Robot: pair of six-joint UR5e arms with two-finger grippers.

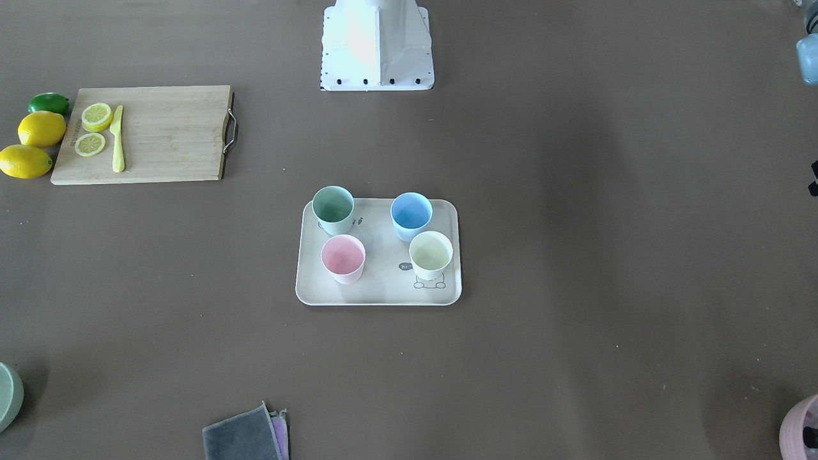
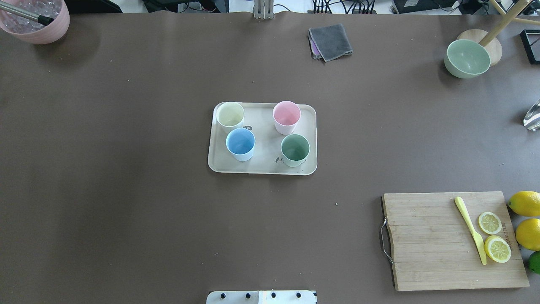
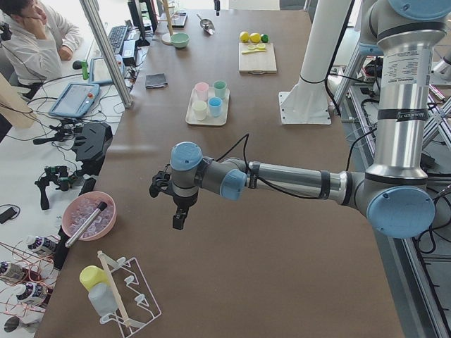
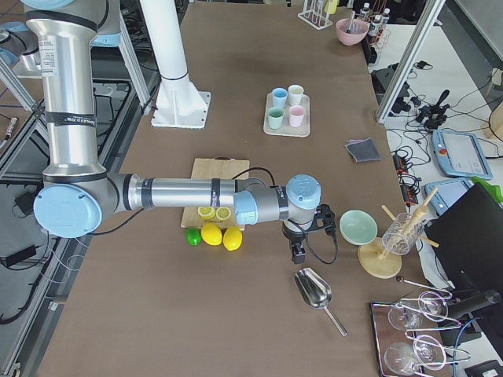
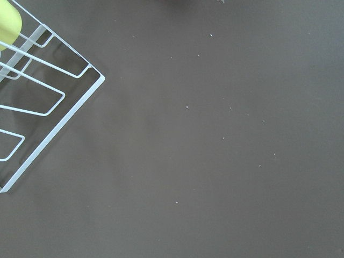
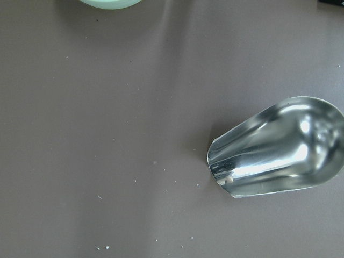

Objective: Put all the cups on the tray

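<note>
A wooden cutting board with a metal handle (image 2: 451, 240) lies on the brown table (image 2: 126, 190). On it are a yellow plastic knife (image 2: 470, 230) and two round lemon slices (image 2: 490, 223), just beside the knife. Two whole yellow lemons (image 2: 525, 203) and a green lime (image 2: 535, 261) sit next to the board (the picture edge cuts the lime). A folded grey cloth (image 2: 331, 41) lies well apart from a round light green bowl (image 2: 467, 58). A shiny metal scoop (image 6: 279, 148) lies near that bowl.

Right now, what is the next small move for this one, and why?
Probably none: hold both arms where they are. The sage green cup, light blue cup, pink cup and cream-yellow cup all stand upright on the tray, while the left gripper and right gripper hang far from it.
</note>
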